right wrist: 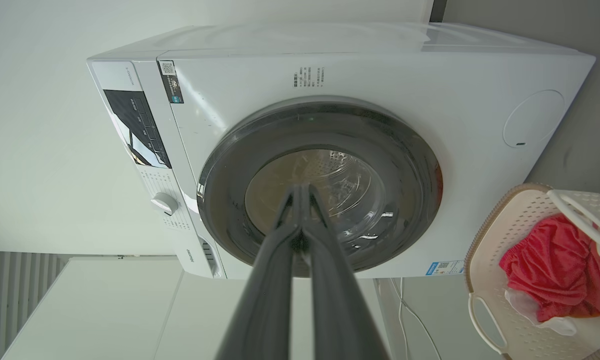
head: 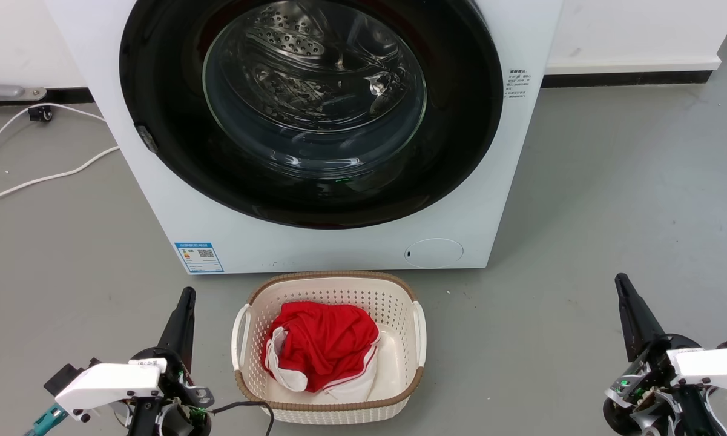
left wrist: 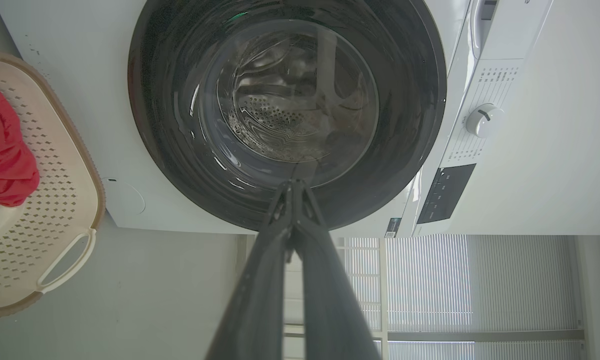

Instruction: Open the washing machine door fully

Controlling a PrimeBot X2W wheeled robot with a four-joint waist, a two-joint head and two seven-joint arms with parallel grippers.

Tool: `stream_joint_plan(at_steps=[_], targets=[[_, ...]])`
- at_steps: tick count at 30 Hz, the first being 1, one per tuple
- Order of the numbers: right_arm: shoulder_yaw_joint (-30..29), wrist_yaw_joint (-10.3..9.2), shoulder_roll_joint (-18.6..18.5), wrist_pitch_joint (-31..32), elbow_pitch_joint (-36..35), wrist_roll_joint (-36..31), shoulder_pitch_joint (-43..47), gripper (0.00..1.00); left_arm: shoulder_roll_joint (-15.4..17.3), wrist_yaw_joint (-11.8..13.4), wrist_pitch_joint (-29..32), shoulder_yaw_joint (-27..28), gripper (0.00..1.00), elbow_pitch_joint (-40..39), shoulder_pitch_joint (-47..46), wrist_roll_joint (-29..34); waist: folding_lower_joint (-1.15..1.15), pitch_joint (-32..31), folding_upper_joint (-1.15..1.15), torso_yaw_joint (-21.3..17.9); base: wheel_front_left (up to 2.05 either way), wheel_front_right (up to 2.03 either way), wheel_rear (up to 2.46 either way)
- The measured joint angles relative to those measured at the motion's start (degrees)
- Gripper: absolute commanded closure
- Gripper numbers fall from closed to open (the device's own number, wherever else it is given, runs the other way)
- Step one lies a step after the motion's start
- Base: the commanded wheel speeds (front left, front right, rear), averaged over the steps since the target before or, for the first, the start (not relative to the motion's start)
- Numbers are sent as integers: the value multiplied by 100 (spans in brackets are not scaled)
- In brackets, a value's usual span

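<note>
**Door closed, both grippers clear of it**

The washing machine door (head: 312, 115) sits flush on the washing machine (head: 508, 181), ahead of and well apart from both grippers. The fingers of the left gripper (head: 187, 295) and the right gripper (head: 621, 280) are pressed together, holding nothing. A laundry basket (head: 330, 280) stands between them.

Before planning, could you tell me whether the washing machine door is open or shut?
Shut: the door lies flush on the washing machine, with the drum showing through its window.

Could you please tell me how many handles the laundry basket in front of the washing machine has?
2: the left handle and the right handle, one on each side of the basket; none seems hidden.
</note>
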Motion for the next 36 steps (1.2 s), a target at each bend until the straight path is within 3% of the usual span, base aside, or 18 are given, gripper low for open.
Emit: stream_joint_plan(at_steps=[19, 20, 30, 36], targets=[[-25, 0, 13, 9, 2, -29, -1, 100, -9, 0, 18, 13, 100, 1, -1, 32, 0, 0, 0, 0, 0, 0, 0], [-25, 0, 15, 8, 9, -32, 5, 0, -11, 0, 16, 11, 0, 10, 4, 32, 0, 0, 0, 0, 0, 0, 0], [42, 0, 34, -203, -10, -144, 176, 0, -43, 7, -192, -187, 0, 73, 136, 129, 1, -1, 0, 13, 0, 0, 0], [66, 0, 37, -358, -155, -515, 237, 0, -43, 7, -352, -208, 0, -56, 135, 549, 1, -2, 0, 26, 0, 0, 0]])
